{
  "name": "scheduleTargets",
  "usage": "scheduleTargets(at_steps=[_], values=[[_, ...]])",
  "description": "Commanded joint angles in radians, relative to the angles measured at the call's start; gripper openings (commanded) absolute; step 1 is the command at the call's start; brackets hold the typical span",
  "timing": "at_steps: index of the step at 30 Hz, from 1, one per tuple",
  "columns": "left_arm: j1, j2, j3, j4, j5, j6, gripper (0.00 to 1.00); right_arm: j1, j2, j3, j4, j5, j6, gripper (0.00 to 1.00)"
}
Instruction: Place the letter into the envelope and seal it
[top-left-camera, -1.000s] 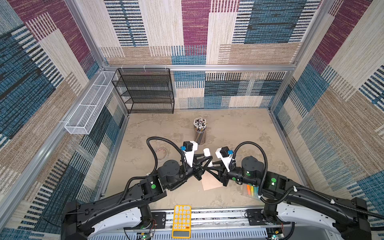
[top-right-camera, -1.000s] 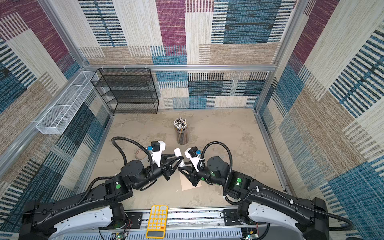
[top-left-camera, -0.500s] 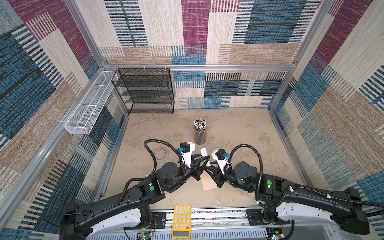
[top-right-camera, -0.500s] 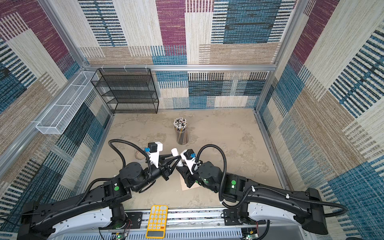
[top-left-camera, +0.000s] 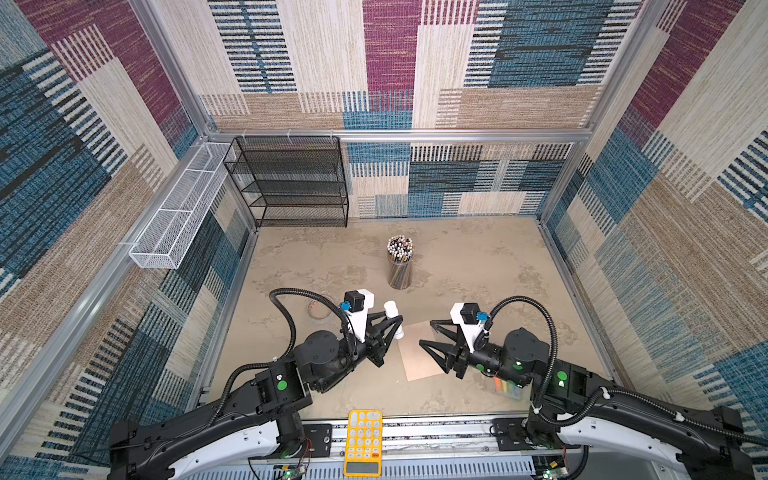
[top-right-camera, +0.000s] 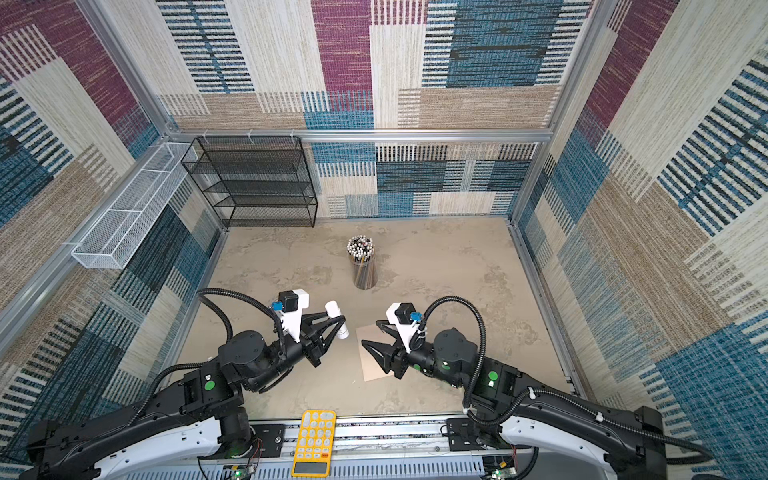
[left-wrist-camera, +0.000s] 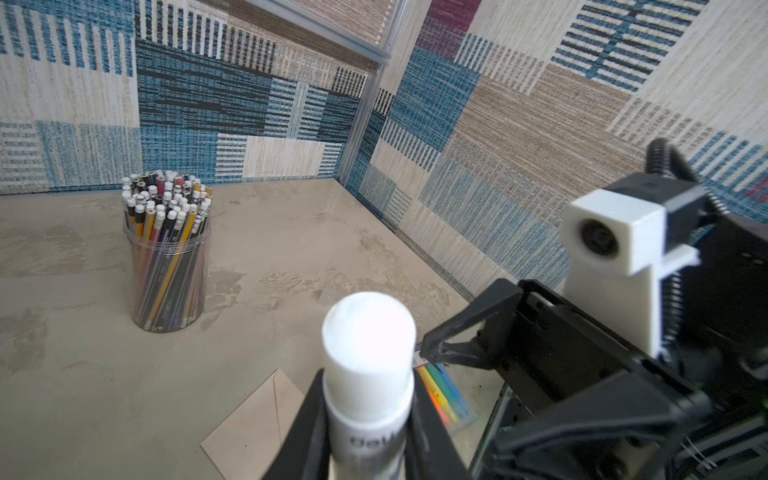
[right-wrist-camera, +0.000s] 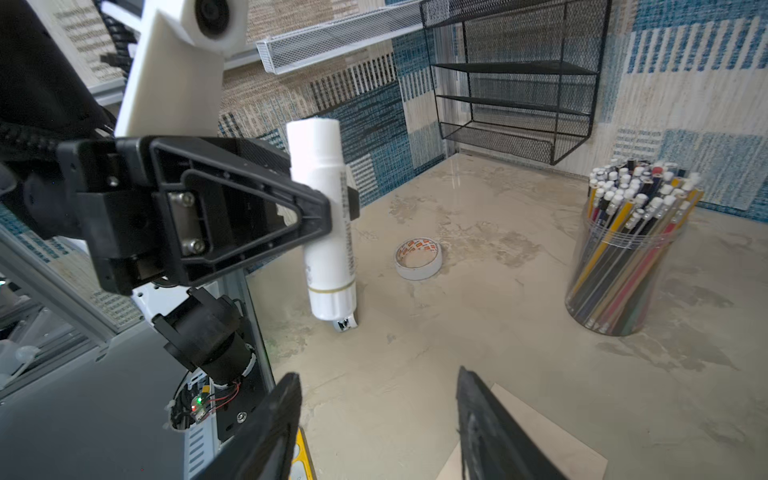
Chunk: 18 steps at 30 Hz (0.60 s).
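Top views overhead, wrist views low, sharing pencil jar (left-wrist-camera: 167, 291)

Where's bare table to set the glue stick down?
Free: far right, between pencil jar and right wall; also the strip between rack and jar. Crowded: front middle, around envelope, tape roll, highlighters.
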Motion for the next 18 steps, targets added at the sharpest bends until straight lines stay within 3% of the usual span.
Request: scheduleTargets(at_steps=[1, 7, 10, 18], values=[[0.025, -0.006, -0.004, 0.088, 0.161, 0.012, 0.00, -0.102, -0.008, -0.047, 0.180, -0.366, 0.056, 0.62], [0.087, 0.025, -0.012, 0.196, 0.435, -0.051, 0.00, -0.171, 0.091, -0.076, 0.392, -0.673, 0.105, 0.64], [0.095, 0.042, -0.010, 0.231, 0.491, -0.066, 0.00, -0.207, 0.124, -0.096, 0.522, -0.774, 0.169, 0.65], [0.095, 0.073, -0.034, 0.337, 0.555, -0.097, 0.00, -0.238, 0.199, -0.119, 0.683, -0.871, 0.260, 0.63]])
